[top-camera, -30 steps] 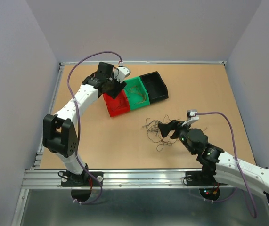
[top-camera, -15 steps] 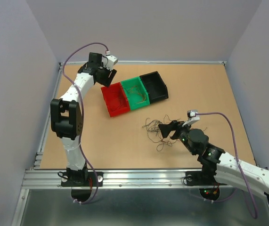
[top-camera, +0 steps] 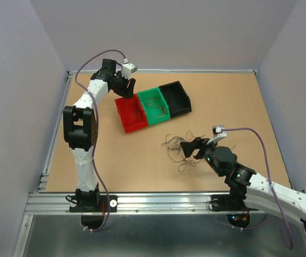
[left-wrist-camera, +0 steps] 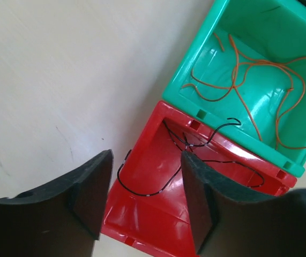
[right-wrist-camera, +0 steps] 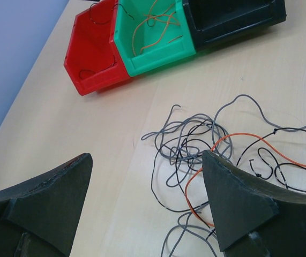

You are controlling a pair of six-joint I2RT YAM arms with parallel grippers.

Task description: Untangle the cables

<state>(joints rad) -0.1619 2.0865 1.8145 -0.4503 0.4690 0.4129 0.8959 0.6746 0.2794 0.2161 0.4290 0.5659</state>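
The cables (top-camera: 178, 149) lie as a loose tangle of thin grey, black and orange wires (right-wrist-camera: 206, 142) on the table, right of centre. My right gripper (top-camera: 191, 145) hovers at the tangle's right side. It is open (right-wrist-camera: 146, 160), with nothing between its fingers. My left gripper (top-camera: 125, 85) hangs left of centre, over the red bin (top-camera: 131, 114). It too is open (left-wrist-camera: 147, 158) and empty. A black wire (left-wrist-camera: 195, 144) lies in the red bin (left-wrist-camera: 142, 214), one loop hanging over its rim. Orange wires (left-wrist-camera: 249, 69) lie in the green bin (left-wrist-camera: 265, 32).
Three bins stand in a row at the back: red, then green (top-camera: 155, 106), then black (top-camera: 175, 98). The right wrist view shows the same row: red bin (right-wrist-camera: 88, 64), green bin (right-wrist-camera: 153, 59), black bin (right-wrist-camera: 233, 21). Grey walls close in the table on three sides.
My left arm has come down a little over the red bin, its elbow now upright. The right arm and the tangle have not moved.
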